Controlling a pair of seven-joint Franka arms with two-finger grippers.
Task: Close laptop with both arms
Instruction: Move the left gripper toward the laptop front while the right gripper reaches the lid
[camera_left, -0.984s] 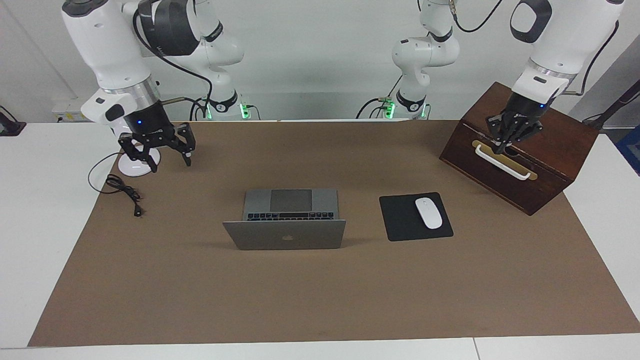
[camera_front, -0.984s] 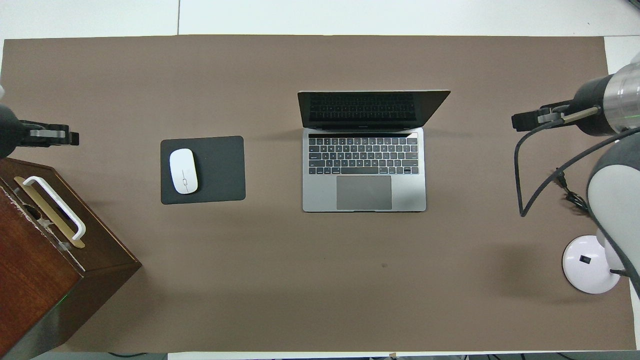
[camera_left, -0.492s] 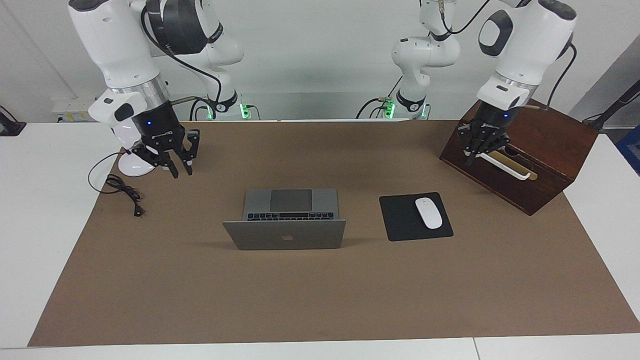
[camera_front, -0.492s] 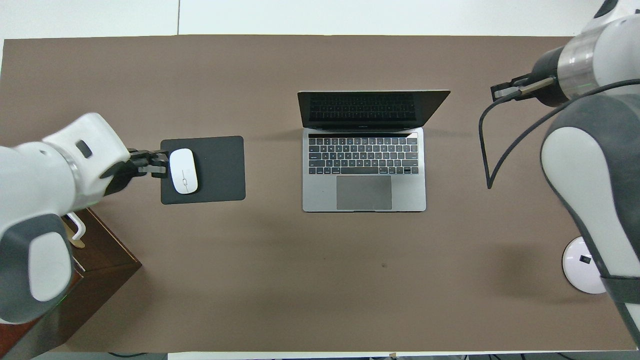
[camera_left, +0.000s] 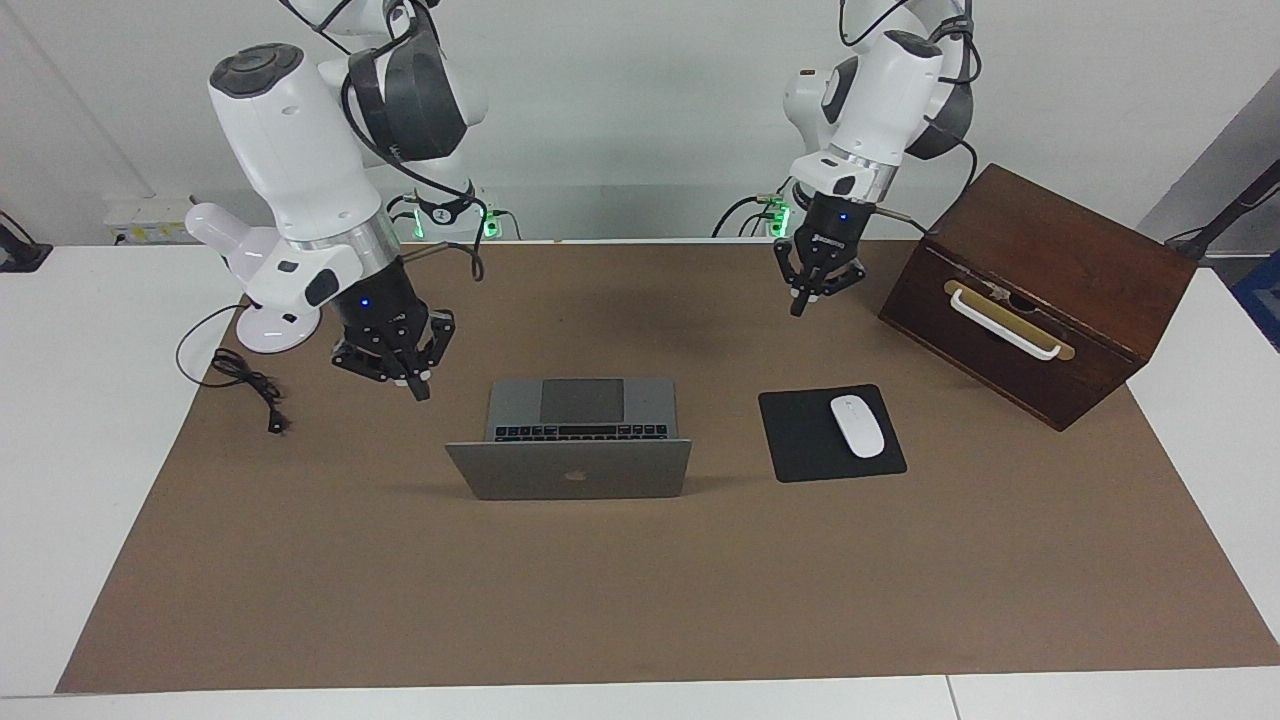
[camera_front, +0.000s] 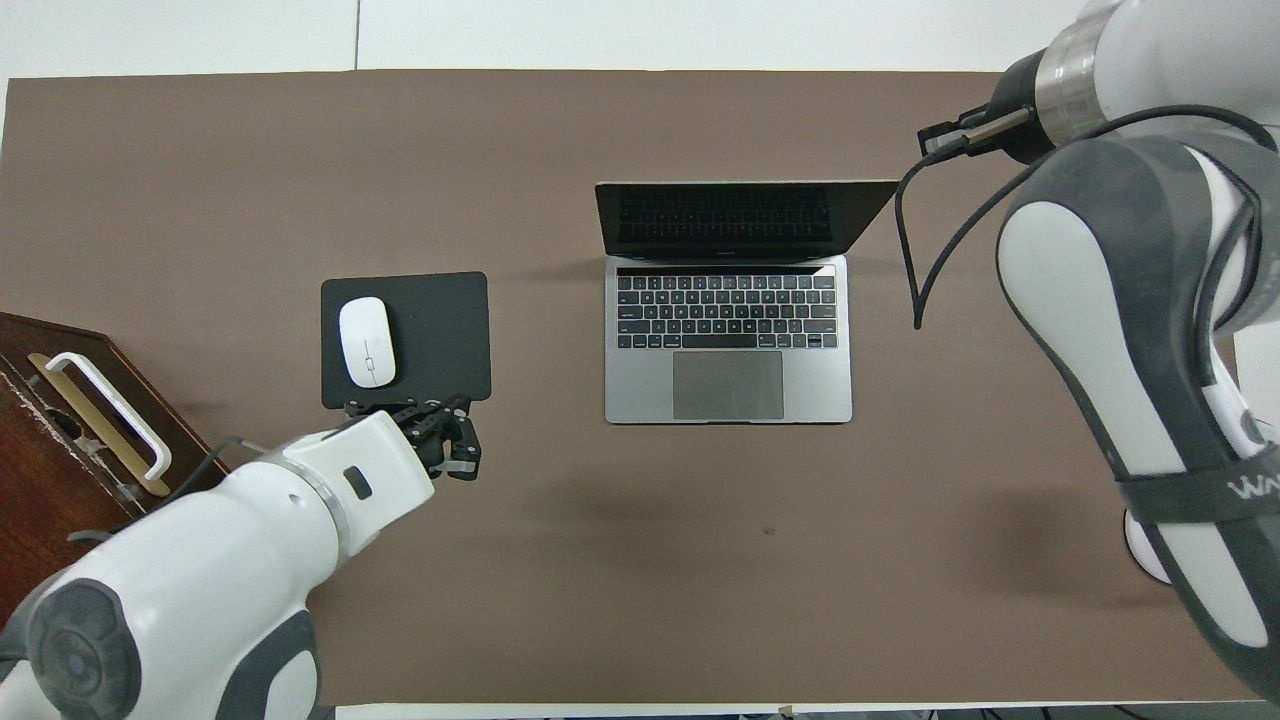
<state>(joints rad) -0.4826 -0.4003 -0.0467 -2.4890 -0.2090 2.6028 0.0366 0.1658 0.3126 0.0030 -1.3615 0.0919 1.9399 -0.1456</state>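
The silver-grey laptop (camera_left: 568, 468) stands open in the middle of the brown mat, with its lid upright and the apple logo facing away from the robots. The overhead view shows its keyboard and trackpad (camera_front: 728, 340). My right gripper (camera_left: 400, 380) is shut with nothing visible in it, raised over the mat beside the laptop, toward the right arm's end. In the overhead view its fingers show beside the laptop. My left gripper (camera_left: 812, 295) hangs empty in the air over the mat, between the laptop and the wooden box. In the overhead view it (camera_front: 445, 452) is over the mouse pad's edge.
A black mouse pad (camera_left: 800, 440) with a white mouse (camera_left: 857, 426) lies beside the laptop, toward the left arm's end. A dark wooden box (camera_left: 1040, 300) with a white handle stands at that end. A white lamp base (camera_left: 268, 330) and a black cable (camera_left: 245, 380) lie at the right arm's end.
Both grippers have moved in toward the laptop. The left came away from the box's handle. The right came from beside the lamp base. The laptop has not moved.
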